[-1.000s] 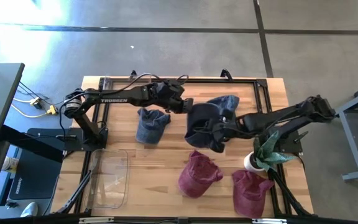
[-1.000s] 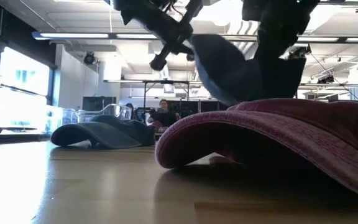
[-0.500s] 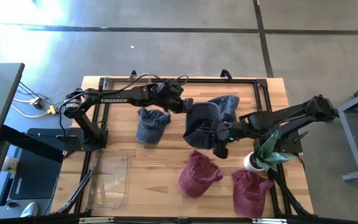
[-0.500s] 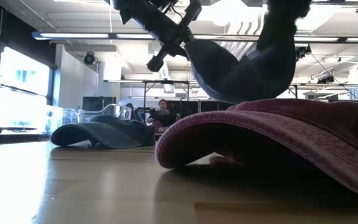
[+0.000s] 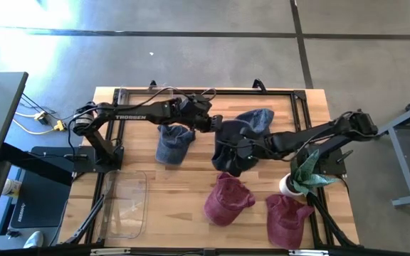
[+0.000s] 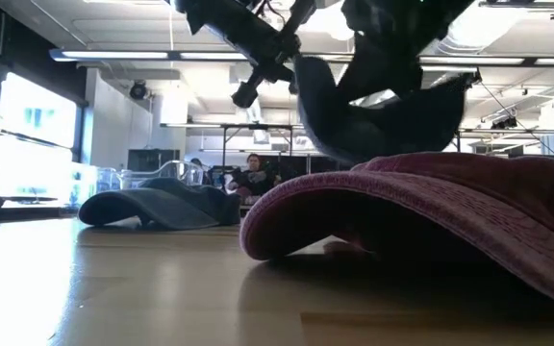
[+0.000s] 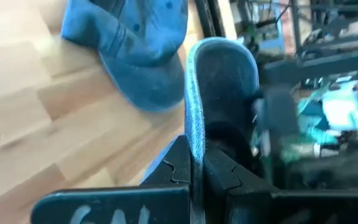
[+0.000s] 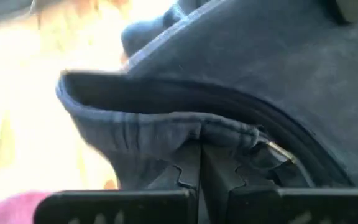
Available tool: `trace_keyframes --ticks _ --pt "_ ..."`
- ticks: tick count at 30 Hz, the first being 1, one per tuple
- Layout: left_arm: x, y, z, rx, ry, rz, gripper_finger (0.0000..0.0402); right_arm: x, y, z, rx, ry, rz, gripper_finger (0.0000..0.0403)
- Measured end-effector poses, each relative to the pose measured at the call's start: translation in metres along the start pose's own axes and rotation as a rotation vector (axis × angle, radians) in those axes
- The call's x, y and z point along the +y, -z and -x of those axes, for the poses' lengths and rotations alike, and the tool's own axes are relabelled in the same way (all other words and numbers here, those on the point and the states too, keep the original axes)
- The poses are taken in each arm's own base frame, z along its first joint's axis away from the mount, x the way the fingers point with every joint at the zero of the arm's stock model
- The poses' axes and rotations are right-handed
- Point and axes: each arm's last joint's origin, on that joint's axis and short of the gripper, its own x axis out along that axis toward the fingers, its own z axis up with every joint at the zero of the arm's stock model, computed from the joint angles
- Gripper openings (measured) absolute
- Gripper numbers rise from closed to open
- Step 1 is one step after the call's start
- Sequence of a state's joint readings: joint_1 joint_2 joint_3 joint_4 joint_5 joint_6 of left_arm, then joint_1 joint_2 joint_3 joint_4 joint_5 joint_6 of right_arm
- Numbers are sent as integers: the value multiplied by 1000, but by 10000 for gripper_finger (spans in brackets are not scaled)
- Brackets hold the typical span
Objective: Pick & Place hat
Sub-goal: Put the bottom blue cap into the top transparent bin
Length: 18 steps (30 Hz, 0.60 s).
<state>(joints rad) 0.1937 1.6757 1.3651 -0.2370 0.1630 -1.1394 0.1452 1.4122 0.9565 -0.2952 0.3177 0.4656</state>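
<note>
A dark blue hat hangs above the table's middle between my two grippers, and in the low view it sags over a maroon hat. My left gripper is shut on its far left edge. My right gripper is shut on its near edge. Another blue hat lies behind it on the table, and a grey-blue one lies to the left. My left gripper pinches the hat's thin stitched edge between its two fingers, coming from the table's left and slanting down. The edge stands on end between the fingers, and the hat is lifted clear of the table. My right gripper pinches the gathered, puckered rim of the hat's opening between its two fingers, coming from the table's right and slanting down. The cloth bunches at the fingertips. The hat hangs clear of the table.
Two maroon hats lie near the front edge. A potted plant stands at the right under my right arm. A clear container sits at the front left. Black frame rails run along the table's far edge.
My right gripper has moved toward the table's left, onto the hat's near edge, and has turned at the wrist. The hat's near side has drawn in and bunched, and the hat stays off the table. My left gripper has kept its hold.
</note>
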Motion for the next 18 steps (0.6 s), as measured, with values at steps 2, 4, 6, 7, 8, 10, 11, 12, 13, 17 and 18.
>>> trace_keyframes --ticks 2,4,6,7,8,10,11,12,13,17,18 --pt "-1 0 0 -5 7 -8 0 -2 -1 8 12 -27 5 2" --pt "-2 -1 0 -16 10 -12 0 -4 -3 20 19 -75 -27 5" --pt "-2 -1 0 -18 8 -12 0 -4 -8 35 25 -165 -86 7" --pt "-2 -1 0 -17 7 -12 0 -4 -12 43 18 -209 -120 6" --pt "-2 -1 0 -17 7 -12 0 -3 -15 50 11 -248 -138 4" --pt "-2 -1 0 -17 8 -12 0 0 -19 59 3 -302 -100 2" --pt "-2 -1 0 -17 6 -11 0 3 -20 62 -2 -316 -36 2" --pt "-1 -1 0 -16 6 -11 0 5 -20 63 -8 -326 37 2" --pt "-2 -1 0 -16 7 -10 0 7 -22 64 -14 -332 112 2" --pt "-2 -2 1 -17 7 -6 0 13 -25 54 24 -329 347 1" --pt "-2 -2 1 -17 7 -6 0 14 -26 47 48 -335 386 1"
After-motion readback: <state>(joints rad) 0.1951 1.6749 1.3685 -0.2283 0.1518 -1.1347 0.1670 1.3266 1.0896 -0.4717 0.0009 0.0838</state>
